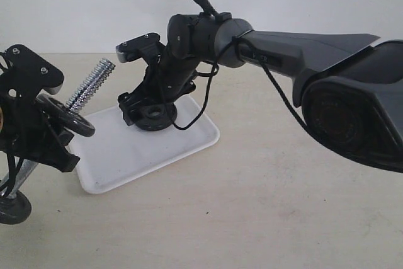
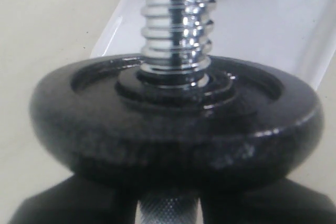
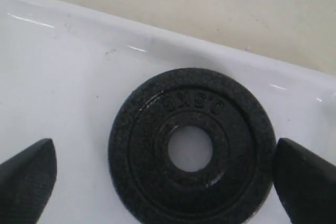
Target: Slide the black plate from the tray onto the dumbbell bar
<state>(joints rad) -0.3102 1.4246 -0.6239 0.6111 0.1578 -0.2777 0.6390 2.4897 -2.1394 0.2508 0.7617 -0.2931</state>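
Observation:
The black plate (image 3: 142,145) lies flat in the white tray (image 3: 63,77), its centre hole showing the tray through it. My right gripper (image 3: 168,182) is open just above it, one finger (image 3: 307,182) at the plate's edge and the other finger (image 3: 26,182) well apart from it. In the exterior view the right gripper (image 1: 151,106) hangs over the plate (image 1: 157,118) at the far side of the tray (image 1: 132,155). My left gripper (image 2: 168,211) is shut on the knurled middle of the dumbbell bar (image 2: 178,19). The bar (image 1: 91,83) tilts up toward the tray and carries a mounted black disc (image 1: 74,121).
A second black disc (image 1: 12,209) sits on the bar's lower end near the table's left edge. The beige table (image 1: 264,206) spreads out right of the tray. The right arm's large dark body (image 1: 352,105) fills the right side of the exterior view.

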